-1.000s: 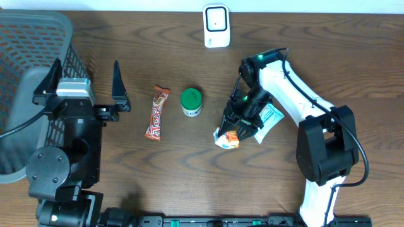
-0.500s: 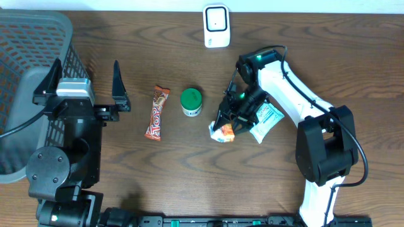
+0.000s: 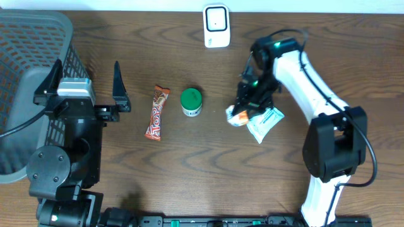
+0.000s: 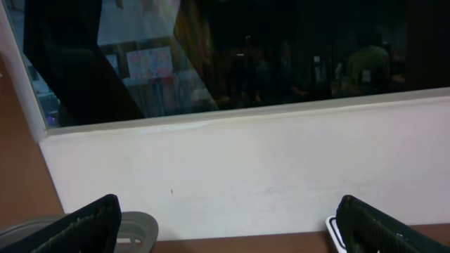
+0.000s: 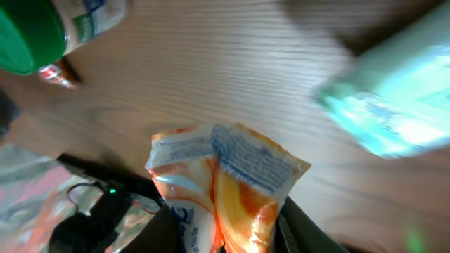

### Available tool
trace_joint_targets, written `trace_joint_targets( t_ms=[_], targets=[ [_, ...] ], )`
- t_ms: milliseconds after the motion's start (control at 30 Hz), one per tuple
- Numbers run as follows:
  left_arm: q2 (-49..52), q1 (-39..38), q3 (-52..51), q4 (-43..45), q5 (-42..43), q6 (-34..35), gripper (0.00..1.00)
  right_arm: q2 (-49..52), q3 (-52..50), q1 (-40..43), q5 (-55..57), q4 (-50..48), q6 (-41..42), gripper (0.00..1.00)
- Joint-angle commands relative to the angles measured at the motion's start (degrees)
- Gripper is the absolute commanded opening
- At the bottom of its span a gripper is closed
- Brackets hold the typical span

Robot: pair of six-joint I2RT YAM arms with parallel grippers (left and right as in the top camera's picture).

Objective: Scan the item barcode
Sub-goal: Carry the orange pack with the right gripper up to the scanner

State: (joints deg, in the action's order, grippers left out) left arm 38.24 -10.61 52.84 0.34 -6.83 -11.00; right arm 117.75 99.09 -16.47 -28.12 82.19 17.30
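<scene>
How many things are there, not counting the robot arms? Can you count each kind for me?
packets: 2 (orange packet, teal packet)
candy bar: 1
green-lidded jar: 1
scanner: 1
basket: 1
Total: 6

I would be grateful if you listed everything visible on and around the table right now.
scanner: 1, white, far edge of the table, middle
basket: 1, grey mesh, far left of the view
candy bar: 1, red and orange wrapper, lying left of the jar
jar: 1, green lid, mid-table
orange packet: 1, orange and white, between the right gripper's fingers
teal packet: 1, teal and white, on the table just right of the orange packet
table: 1, brown wood
left gripper: 1, black, open and empty, beside the basket
right gripper: 1, dark, on a white arm, closed on the orange packet
</scene>
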Motion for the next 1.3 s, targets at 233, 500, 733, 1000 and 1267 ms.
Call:
trace_joint_targets(
  t_ms=[233, 500, 733, 1000, 1267],
  targets=[
    [-0.24, -0.09, 0.26, -0.13, -0.70, -0.96, 0.98, -1.88, 15.76, 2.78, 8.81, 10.19, -5.20, 0.23],
    [-0.15, -0.09, 0.26, -0.15, -0.72, -0.96, 0.98, -5.84, 25.38, 1.79, 8.74, 9.68, -4.90, 0.24],
    [-0.13, -0.09, 0.22, -0.33, -0.70, -0.96, 0.98, -9.77, 27.12, 0.92, 11.02, 0.85, -4.96, 0.25],
    [-0.13, -0.09, 0.20, -0.33, -0.72, -0.96, 0.98, -8.24, 25.73, -3.10, 24.85, -17.05, -4.96, 0.40],
    [-0.13, -0.09, 0.20, -0.35, -0.72, -0.96, 0.98, -5.53, 24.11, -3.82, 28.94, -26.53, -6.71, 0.39]
  ],
)
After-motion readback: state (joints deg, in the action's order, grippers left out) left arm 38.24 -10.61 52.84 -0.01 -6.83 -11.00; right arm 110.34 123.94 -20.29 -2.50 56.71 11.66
